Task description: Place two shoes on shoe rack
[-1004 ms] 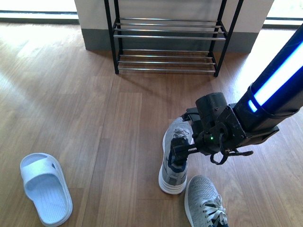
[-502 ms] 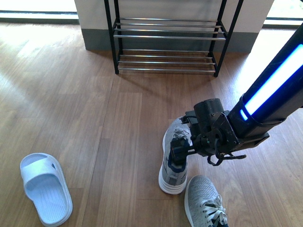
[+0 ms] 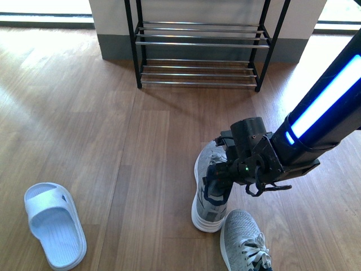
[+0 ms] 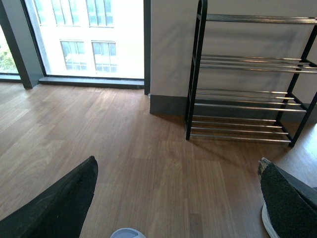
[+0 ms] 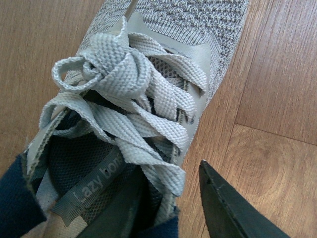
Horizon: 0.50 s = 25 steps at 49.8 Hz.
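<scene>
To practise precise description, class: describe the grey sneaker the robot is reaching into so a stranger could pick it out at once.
Start at the black shoe rack by the wall and come forward across the wood floor to two grey knit sneakers. Pick the sneaker nearer the rack: one of the right arm's jaws is inside its opening, while its partner lies untouched.
</scene>
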Tool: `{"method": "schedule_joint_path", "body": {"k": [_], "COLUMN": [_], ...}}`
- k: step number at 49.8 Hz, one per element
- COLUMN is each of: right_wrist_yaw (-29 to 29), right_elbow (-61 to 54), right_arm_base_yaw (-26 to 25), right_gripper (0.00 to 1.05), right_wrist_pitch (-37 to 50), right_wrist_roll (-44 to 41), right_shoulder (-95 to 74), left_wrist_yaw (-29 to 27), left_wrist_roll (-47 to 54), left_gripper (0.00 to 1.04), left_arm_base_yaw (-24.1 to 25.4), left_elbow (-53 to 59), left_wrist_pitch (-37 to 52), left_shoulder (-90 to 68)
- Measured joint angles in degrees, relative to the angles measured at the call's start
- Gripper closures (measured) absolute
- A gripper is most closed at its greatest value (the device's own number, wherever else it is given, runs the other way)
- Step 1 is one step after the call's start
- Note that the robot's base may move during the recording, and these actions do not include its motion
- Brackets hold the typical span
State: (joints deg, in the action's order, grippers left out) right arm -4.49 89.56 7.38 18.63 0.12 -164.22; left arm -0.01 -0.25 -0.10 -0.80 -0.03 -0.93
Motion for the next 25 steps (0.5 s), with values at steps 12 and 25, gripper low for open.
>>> {"method": "schedule_joint_path", "body": {"k": [12, 25], "right_wrist_yaw": [0.2, 0.2], "right_elbow": [-0.2, -0.3], "right_arm_base_yaw": [0.0, 0.1], "right_gripper": [1.03, 1.03], "right_wrist_pitch": [0.0, 0.0], "right_wrist_roll": [0.9, 1.7], "right_shoulder": [0.0, 0.0], "left_wrist_yaw": [0.0, 0.0], "left_wrist_roll": [0.0, 0.0], "left_gripper": [0.09, 0.09], "left_arm_base_yaw": [0.0, 0.0], "left_elbow": [0.0, 0.0], "left_wrist_pitch": [0.0, 0.0], "left_shoulder": [0.0, 0.0]}}
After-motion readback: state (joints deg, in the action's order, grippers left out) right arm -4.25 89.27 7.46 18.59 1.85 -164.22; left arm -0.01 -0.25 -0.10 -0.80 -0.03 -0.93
